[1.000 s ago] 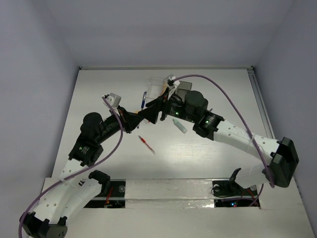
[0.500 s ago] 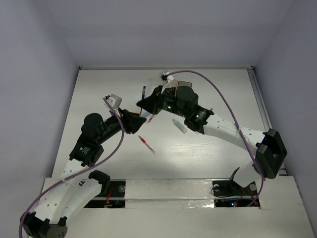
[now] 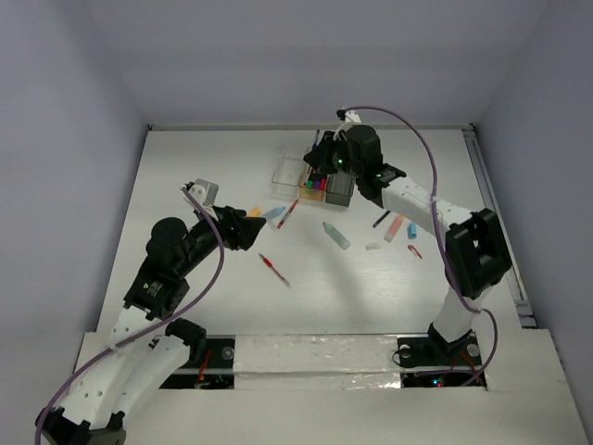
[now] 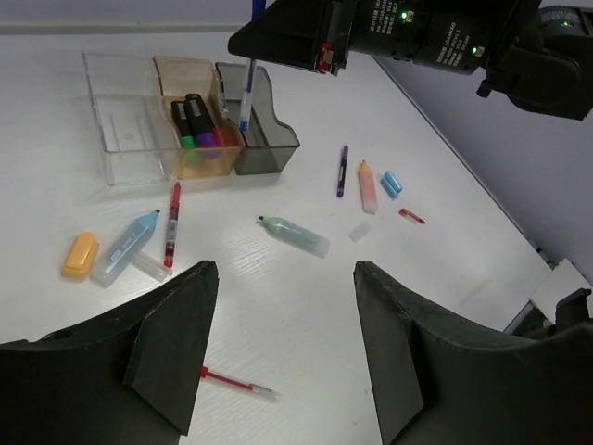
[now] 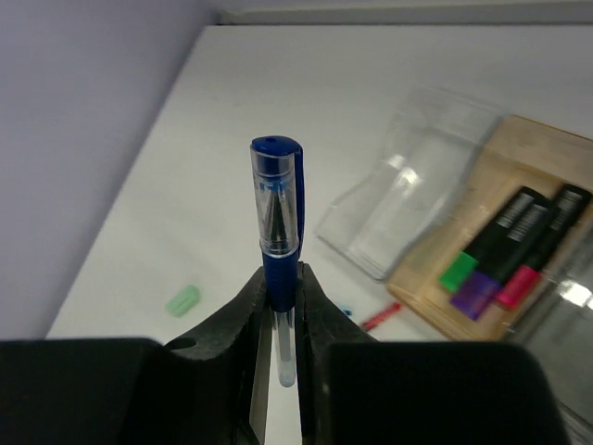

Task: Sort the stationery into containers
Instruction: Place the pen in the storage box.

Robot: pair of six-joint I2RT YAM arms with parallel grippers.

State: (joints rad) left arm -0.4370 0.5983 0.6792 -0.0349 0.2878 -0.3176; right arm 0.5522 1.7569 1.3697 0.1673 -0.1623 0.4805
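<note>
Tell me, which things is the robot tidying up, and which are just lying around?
Part of the job: blue pen in the right pincer; clear box, tan box, grey box; markers in the tan box; red pen, light-blue highlighter, orange piece, purple pen loose on the table.
Just there: purple cable on the left arm.

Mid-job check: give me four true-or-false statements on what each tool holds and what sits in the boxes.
1. The right tool grips a blue pen. True.
2. The left tool holds a red pen. False: it is open and empty; the pen lies on the table.
3. The tan box holds markers. True.
4. The orange piece sits in the clear box. False: it lies on the table outside it.
</note>
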